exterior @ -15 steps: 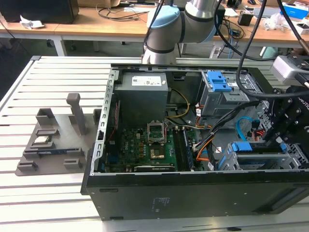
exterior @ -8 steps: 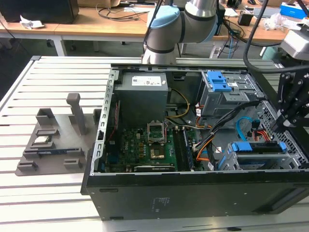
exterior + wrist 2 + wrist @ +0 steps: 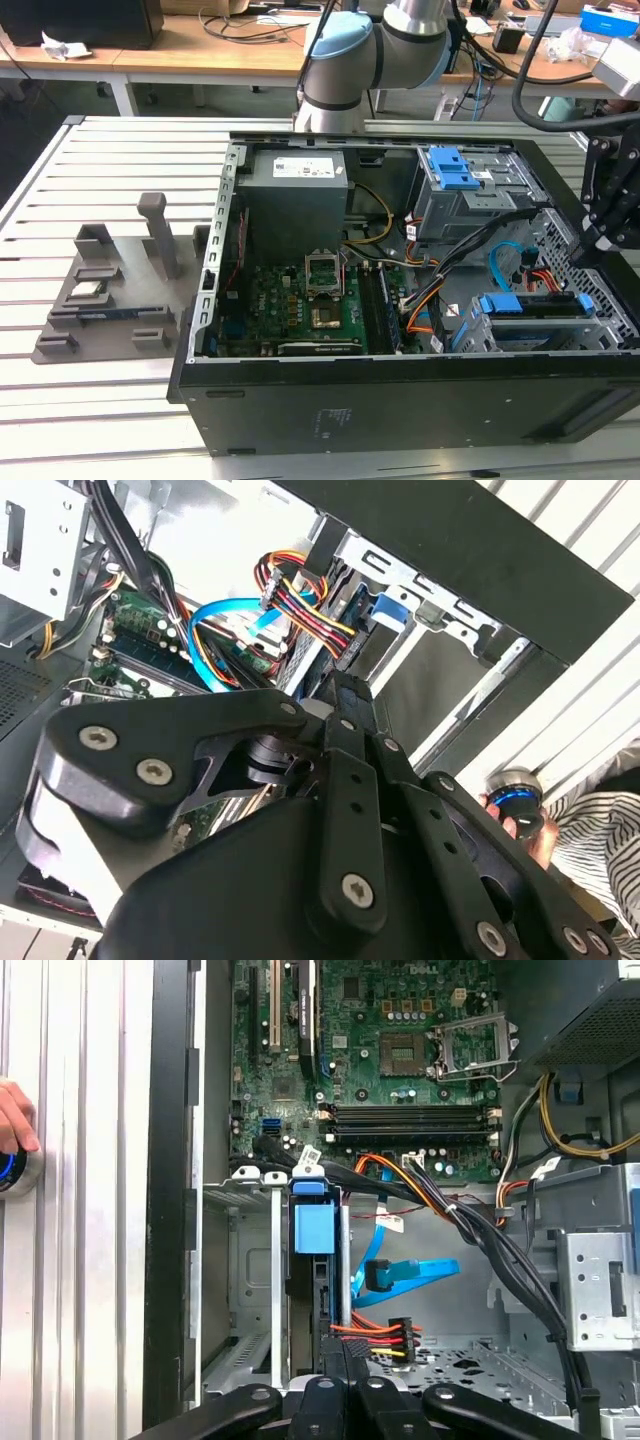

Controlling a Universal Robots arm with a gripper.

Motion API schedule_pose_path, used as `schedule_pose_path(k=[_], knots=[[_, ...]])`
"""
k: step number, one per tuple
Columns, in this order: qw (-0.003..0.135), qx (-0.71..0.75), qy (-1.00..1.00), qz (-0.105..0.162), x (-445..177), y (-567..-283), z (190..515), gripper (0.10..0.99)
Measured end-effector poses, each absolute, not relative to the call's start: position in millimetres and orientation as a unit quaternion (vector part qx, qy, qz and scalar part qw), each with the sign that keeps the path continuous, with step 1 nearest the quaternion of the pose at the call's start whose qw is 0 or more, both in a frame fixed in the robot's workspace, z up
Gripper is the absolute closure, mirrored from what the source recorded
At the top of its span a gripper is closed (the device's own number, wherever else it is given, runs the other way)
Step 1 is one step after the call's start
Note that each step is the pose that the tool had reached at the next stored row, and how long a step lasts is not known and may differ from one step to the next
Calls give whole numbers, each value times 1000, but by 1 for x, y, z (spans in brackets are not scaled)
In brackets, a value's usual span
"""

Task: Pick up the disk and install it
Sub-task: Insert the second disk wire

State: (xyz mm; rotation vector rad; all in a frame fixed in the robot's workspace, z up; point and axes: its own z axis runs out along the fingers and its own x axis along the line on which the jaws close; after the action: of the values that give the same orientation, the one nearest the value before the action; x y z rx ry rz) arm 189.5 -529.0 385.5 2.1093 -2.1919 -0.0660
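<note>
**Disk in its bay, install step under way**

The disk [image 3: 313, 1228] is seen standing on edge inside the drive bay at the front corner of the computer case [image 3: 400, 400], its blue bracket uppermost among the bay's metal rails. It is judged to be in the install stage, not the pick-up stage, since it is inside the case and not on the grey fixture [image 3: 100, 300] outside it.

The gripper [image 3: 345, 1400] is held directly over the disk's outer edge, just inside the case wall. Whether it is parted or closed, and whether the disk is gripped at all, cannot be told.

Full seating of the disk is not confirmed by these views. Any further seating is judged to call for a straight push along the bay rails, kept clear of the blue data cable [image 3: 420, 1272] and the power plug [image 3: 385, 1338] with its coloured wires, both lying loose inside the case just beside the bay.

Counted: one disk, one gripper, one case, one blue data cable, one power plug, one grey fixture. Outside the case, one person's hand [image 3: 12, 1115] is rested on one round knob [image 3: 512, 788].
</note>
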Motion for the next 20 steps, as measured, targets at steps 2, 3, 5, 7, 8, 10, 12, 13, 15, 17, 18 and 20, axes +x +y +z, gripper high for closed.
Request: schedule_pose_path(k=[2, 3, 5, 7, 8, 10, 12, 13, 15, 17, 18, 20], knots=[[49, 692, -719, -22, 189, -529, 386, 851], [49, 692, -719, -22, 189, -529, 386, 792], [50, 692, -719, -22, 189, -529, 386, 725], [49, 692, -720, -22, 189, -524, 386, 725], [49, 692, -719, -22, 187, -520, 384, 725], [49, 692, -719, -22, 167, -518, 380, 725], [49, 692, -719, -22, 159, -518, 378, 725], [49, 692, -719, -22, 153, -518, 375, 725], [50, 693, -719, -21, 150, -518, 371, 725], [49, 693, -719, -22, 150, -518, 370, 725], [49, 693, -719, -22, 150, -518, 370, 725], [49, 693, -719, -22, 150, -518, 370, 871]])
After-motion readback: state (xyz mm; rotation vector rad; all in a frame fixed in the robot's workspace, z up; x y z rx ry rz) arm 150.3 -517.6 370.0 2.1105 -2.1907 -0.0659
